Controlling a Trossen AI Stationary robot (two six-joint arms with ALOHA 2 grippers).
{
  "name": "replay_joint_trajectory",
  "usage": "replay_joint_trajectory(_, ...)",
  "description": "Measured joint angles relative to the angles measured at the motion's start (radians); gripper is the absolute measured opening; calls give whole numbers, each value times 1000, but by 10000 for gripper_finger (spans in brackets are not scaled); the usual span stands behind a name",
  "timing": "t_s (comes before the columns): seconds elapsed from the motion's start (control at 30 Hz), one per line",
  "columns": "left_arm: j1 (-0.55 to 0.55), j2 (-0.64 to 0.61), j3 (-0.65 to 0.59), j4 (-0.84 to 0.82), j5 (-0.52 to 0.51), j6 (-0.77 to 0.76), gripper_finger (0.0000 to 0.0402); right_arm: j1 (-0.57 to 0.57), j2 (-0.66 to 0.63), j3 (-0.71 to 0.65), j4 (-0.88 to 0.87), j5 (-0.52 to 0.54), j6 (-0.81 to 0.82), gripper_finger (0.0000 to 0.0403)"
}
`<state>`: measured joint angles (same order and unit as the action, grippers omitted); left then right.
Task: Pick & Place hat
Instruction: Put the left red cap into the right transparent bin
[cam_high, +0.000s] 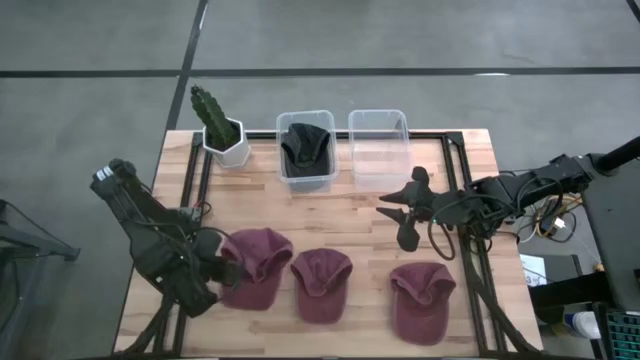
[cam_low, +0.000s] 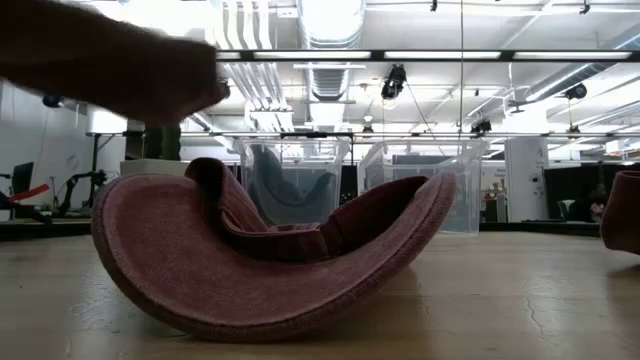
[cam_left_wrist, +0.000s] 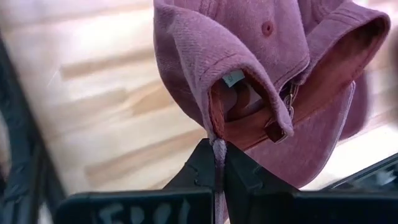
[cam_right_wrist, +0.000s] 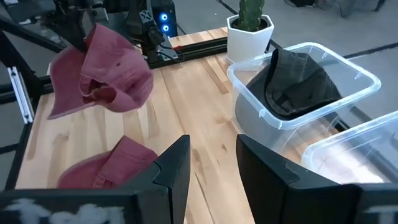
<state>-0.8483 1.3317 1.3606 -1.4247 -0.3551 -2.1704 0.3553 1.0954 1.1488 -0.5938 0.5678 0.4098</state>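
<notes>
Three maroon caps show in the high view. My left gripper (cam_high: 228, 268) (cam_left_wrist: 219, 163) is shut on the leftmost cap (cam_high: 262, 262) (cam_right_wrist: 102, 65), which also shows as a blurred shape at the upper left of the low view (cam_low: 100, 60). The middle cap (cam_high: 322, 283) (cam_low: 270, 250) rests on its crown, hollow side up. The right cap (cam_high: 420, 300) lies on the table. My right gripper (cam_high: 405, 212) (cam_right_wrist: 214, 168) is open above the table, in front of the empty clear bin (cam_high: 378, 148). My left gripper pinches the leftmost cap between its two fingers by the crown's rear edge (cam_left_wrist: 214, 134), beside the strap opening. The fingers come from the table's left. The cap hangs from the fingers, lifted clear of the table, with its hollow side toward the wrist camera.
A second clear bin (cam_high: 305, 148) (cam_right_wrist: 298, 93) at the far edge holds a dark cap. A cactus in a white pot (cam_high: 222, 130) (cam_right_wrist: 249, 28) stands to its left. Black frame rails run along the table's left and right sides. Bare wood lies between the bins and the caps.
</notes>
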Motion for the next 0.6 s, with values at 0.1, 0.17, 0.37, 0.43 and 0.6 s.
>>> replay_joint_trajectory(0.1,28,0,23,-5,-75,17,7,0,0,-14,3,0,48,123)
replay_joint_trajectory(0.17,52,0,30,2,-115,34,7,0,0,-30,26,0,63,123)
replay_joint_trajectory(0.37,143,1,30,23,-224,112,7,0,0,-94,179,-1,85,125)
replay_joint_trajectory(0.43,171,1,30,48,-271,150,7,0,0,-113,222,-1,87,133)
replay_joint_trajectory(0.6,226,1,30,156,-416,265,7,0,1,-152,326,-3,89,173)
